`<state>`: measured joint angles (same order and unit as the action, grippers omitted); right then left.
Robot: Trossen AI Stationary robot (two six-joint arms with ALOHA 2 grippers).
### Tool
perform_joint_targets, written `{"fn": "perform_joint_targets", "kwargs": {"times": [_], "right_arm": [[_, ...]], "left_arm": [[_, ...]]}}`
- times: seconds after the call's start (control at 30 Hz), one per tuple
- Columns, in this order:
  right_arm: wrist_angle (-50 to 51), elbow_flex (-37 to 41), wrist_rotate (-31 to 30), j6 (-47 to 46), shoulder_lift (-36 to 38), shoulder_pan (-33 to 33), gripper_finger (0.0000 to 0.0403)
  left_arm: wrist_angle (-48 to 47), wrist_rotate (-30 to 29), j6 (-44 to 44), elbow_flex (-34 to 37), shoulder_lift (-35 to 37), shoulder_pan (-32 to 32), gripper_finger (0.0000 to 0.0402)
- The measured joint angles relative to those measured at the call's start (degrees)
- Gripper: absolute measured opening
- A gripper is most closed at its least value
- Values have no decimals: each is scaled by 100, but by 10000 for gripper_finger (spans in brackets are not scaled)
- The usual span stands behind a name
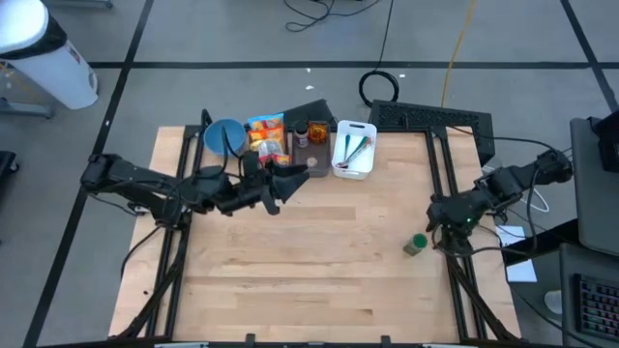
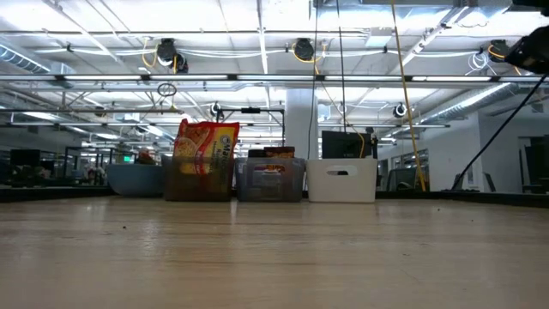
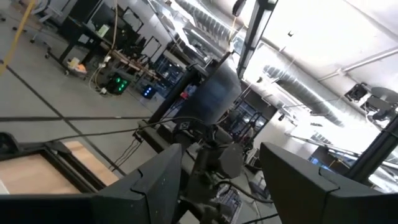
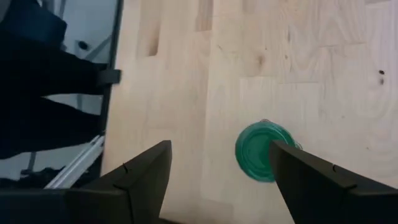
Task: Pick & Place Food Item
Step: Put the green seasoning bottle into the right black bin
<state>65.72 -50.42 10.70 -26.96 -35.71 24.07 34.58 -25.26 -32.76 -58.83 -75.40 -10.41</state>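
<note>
A small jar with a green lid [image 1: 415, 244] stands on the wooden table near its right edge, lid up; it also shows in the right wrist view [image 4: 264, 158]. My right gripper [image 1: 437, 217] is open just to the far right of it, fingers [image 4: 219, 146] pointing down at the table, touching nothing. My left gripper [image 1: 288, 180] is open and empty above the table's far middle, beside the bins; in its wrist view [image 3: 221, 149] it points out into the room.
Along the far edge stand a blue bowl [image 1: 224, 136], an orange snack bag [image 1: 266, 135] upright in a bin [image 2: 206, 148], a dark bin with a brown bottle [image 1: 311, 135] and a white bin [image 1: 353, 150]. Bare wood fills the table's middle and near side.
</note>
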Motion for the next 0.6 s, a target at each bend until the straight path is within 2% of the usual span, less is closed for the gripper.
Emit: {"fn": "perform_joint_targets", "kwargs": {"times": [0.13,0.43,0.6], "right_arm": [[-610,446,-173,-381,185,227,261],[-574,645,-1506,-379,208,861,261],[-563,677,-1726,-510,173,1178,260]], "left_arm": [[6,-31,-75,0,-4,-23,227],[0,-32,-193,0,-4,-23,227],[1,-32,-226,0,-4,-21,227]]}}
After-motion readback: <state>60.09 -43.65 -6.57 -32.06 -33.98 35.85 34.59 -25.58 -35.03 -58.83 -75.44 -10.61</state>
